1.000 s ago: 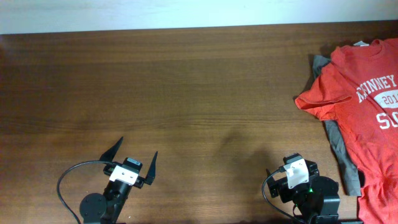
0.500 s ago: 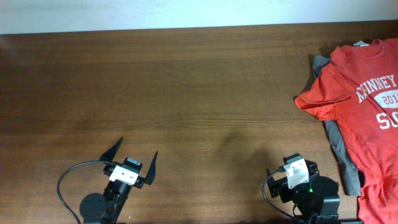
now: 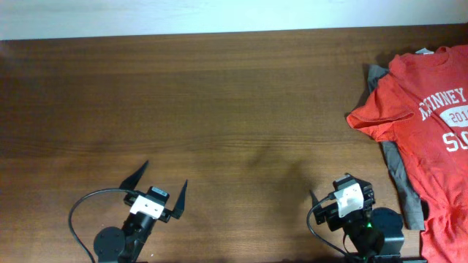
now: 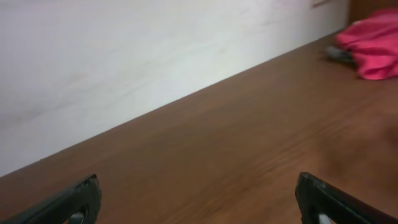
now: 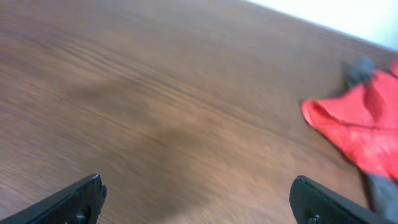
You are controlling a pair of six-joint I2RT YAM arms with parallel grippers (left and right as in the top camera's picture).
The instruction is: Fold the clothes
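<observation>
The orange-red T-shirt (image 3: 428, 124) with white print lies flat at the table's right edge, partly out of the overhead view. It also shows as a red patch in the right wrist view (image 5: 364, 127) and far off in the left wrist view (image 4: 372, 43). My left gripper (image 3: 161, 179) is open and empty at the front left. Its fingertips show in the left wrist view (image 4: 198, 194). My right gripper (image 3: 322, 197) is open and empty at the front right, left of the shirt. Its fingertips show wide apart in the right wrist view (image 5: 198, 198).
A grey garment (image 3: 398, 168) lies under the shirt, showing along its left side. Brown wooden table (image 3: 219, 102) spans the view. A white wall (image 4: 124, 56) runs along the far edge. Black cables loop beside each arm base.
Both arms have shifted slightly; the right wrist has tilted a little. The shirt has not moved.
</observation>
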